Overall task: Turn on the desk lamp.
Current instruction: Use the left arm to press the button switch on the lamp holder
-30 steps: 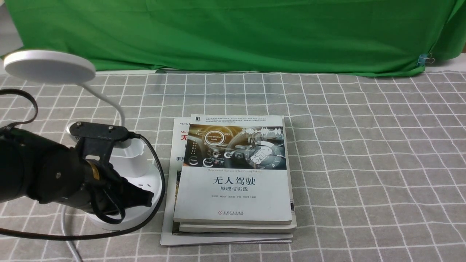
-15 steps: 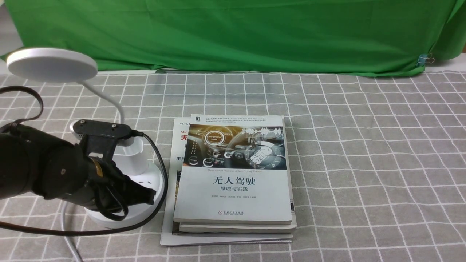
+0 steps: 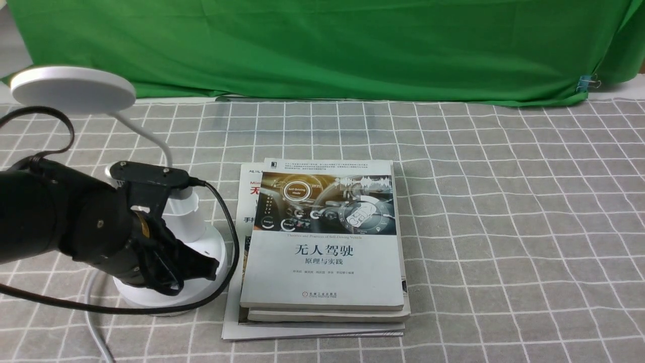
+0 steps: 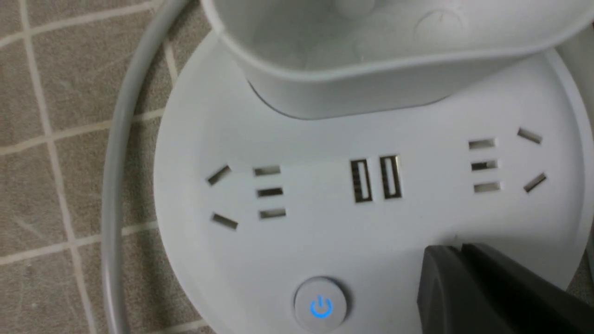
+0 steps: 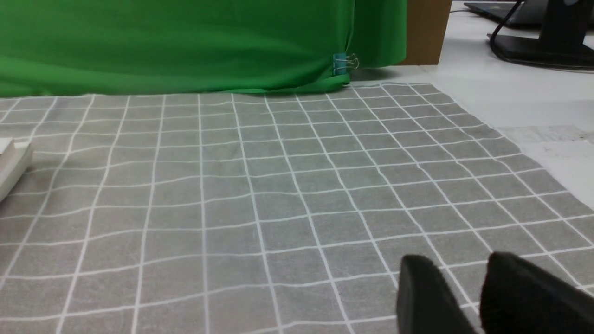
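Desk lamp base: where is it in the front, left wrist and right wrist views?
Front view: the desk lamp base sits lower left, partly behind the left gripper, beside the books.
Left wrist view: it fills most of the picture, power button lit blue.
Right wrist view: not in it.
Shared landmark: the grey checked tablecloth.

My left gripper [image 3: 209, 267] sits over the base of the desk lamp [image 3: 187, 222]; stacked books [image 3: 322, 262] lie to its right, backdrop [image 3: 322, 48] behind.

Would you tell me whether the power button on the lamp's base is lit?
Lit: the power button on the desk lamp base shows a glowing blue symbol in the left wrist view.
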Action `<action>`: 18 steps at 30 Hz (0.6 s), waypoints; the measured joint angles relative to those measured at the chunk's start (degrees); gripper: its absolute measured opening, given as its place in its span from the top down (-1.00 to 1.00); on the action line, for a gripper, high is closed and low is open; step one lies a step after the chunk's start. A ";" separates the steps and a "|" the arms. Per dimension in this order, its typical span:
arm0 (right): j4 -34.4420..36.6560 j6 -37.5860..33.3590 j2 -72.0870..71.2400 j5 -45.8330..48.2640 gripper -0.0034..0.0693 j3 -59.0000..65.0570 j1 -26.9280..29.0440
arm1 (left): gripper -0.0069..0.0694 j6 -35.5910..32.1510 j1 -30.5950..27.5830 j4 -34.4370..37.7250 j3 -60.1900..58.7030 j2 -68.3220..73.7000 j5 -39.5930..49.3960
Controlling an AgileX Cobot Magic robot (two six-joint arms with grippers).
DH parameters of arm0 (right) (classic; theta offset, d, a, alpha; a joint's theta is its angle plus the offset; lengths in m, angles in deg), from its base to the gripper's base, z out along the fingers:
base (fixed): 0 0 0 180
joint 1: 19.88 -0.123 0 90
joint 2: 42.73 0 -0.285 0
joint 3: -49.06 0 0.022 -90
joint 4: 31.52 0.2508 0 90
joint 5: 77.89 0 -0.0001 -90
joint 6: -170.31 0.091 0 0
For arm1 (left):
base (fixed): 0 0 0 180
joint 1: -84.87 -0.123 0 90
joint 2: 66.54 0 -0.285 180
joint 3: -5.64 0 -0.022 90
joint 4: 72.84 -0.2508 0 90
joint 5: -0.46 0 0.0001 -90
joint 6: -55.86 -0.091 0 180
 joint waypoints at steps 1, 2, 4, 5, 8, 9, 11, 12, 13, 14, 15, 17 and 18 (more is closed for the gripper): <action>0.00 0.00 0.00 0.00 0.23 0.00 0.00 | 0.77 0.00 0.00 0.00 -0.01 0.00 0.00; 0.00 0.00 0.00 0.00 0.23 0.00 0.00 | 0.77 0.00 0.00 0.00 -0.01 0.00 0.00; 0.00 0.00 0.00 0.00 0.23 0.00 0.00 | 0.77 0.00 0.00 0.00 -0.01 0.00 0.00; 0.00 0.00 0.00 0.00 0.23 0.00 0.00 | 0.77 0.00 0.00 0.00 -0.01 0.00 0.00; 0.00 0.00 0.00 0.00 0.23 0.00 0.00 | 0.77 0.00 0.00 0.00 -0.01 -0.72 -0.03; 0.00 0.00 0.00 0.00 0.23 0.00 0.00 | 0.77 0.00 0.00 0.00 -0.01 -0.83 -0.01; 0.00 0.00 0.00 0.00 0.23 0.00 0.00 | 0.77 0.00 0.00 -0.07 -0.57 -2.74 0.49; 0.00 0.00 0.00 0.00 0.23 0.00 0.00 | 0.77 0.00 0.00 -0.07 -1.09 -3.86 1.54; 0.00 0.00 0.00 0.00 0.23 0.00 0.00 | 0.77 0.00 0.00 -0.07 -1.76 -5.35 2.61; 0.00 0.00 0.00 0.00 0.23 0.00 0.00 | 0.77 0.00 0.00 0.04 -2.40 -7.23 3.19; 0.00 0.00 0.00 0.00 0.23 0.00 0.00 | 0.77 0.00 0.00 0.17 -2.99 -9.45 3.52; 0.00 0.00 0.00 0.00 0.23 0.00 0.00 | 0.77 -0.18 0.00 0.53 -4.16 -13.96 4.36; 0.00 0.00 0.00 0.00 0.23 0.00 0.00 | 0.77 -0.33 0.00 0.63 -4.32 -14.46 4.47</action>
